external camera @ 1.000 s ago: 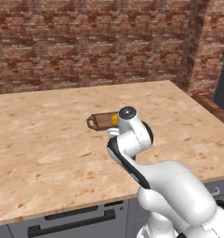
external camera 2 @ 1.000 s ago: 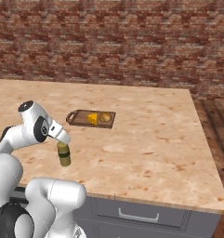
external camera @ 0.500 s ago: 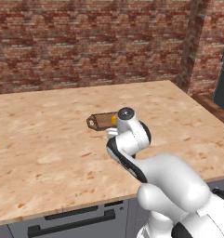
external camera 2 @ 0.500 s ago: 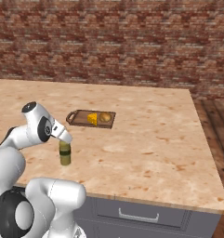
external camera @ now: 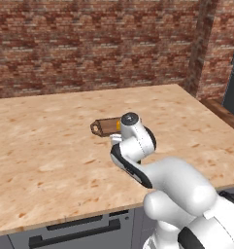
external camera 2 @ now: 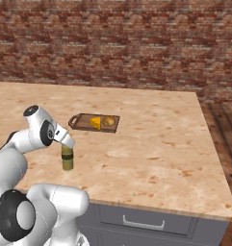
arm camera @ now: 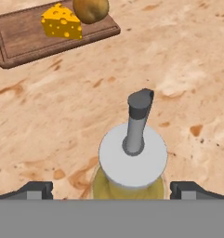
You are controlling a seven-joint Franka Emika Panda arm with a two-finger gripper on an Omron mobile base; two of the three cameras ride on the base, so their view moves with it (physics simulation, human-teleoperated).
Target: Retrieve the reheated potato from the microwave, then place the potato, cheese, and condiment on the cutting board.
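Note:
The cutting board (external camera 2: 81, 122) (arm camera: 20, 39) (external camera: 103, 126) lies on the pale wood counter and carries the cheese (external camera 2: 96, 123) (arm camera: 61, 22) and the potato (external camera 2: 109, 121) (arm camera: 90, 9) side by side. The condiment (external camera 2: 67, 158) (arm camera: 133, 160), an olive-green bottle with a grey cap and nozzle, stands upright on the counter a little nearer than the board. My gripper (external camera 2: 67, 142) (arm camera: 111, 190) hovers right over the bottle, open, with one fingertip to each side of its cap and apart from it. The microwave is out of view.
A brick wall (external camera 2: 112, 43) closes off the back of the counter. The counter's right edge (external camera 2: 211, 144) drops to a wood floor. Drawers with handles (external camera 2: 142, 223) sit under the front edge. Bare countertop surrounds the board and bottle.
My gripper has come down a little closer over the condiment bottle. The board, cheese and potato have not moved.

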